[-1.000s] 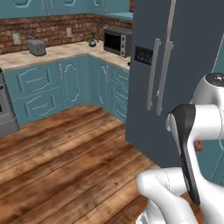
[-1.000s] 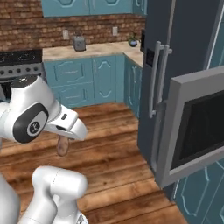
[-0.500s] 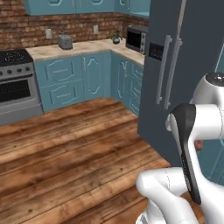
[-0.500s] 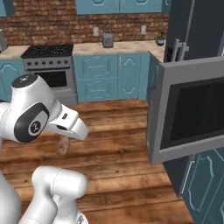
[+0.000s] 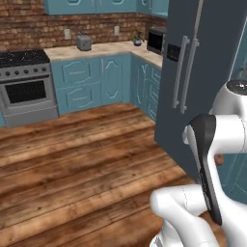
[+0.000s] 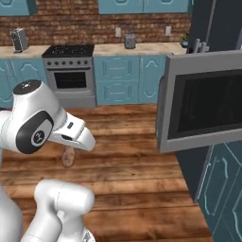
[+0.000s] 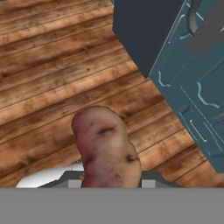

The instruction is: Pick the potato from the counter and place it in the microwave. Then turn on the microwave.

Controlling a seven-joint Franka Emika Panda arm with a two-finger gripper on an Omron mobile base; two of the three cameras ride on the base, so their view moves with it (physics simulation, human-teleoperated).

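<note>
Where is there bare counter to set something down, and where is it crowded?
Bare stretch: the counter between the toaster and the fridge. The corner counter by the small microwave and plant is crowded. The hand holds the potato over open wood floor.

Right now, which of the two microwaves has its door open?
The big steel-framed microwave at the right, close to the robot: its dark glass door is swung out. The small microwave on the far counter is shut.
</note>
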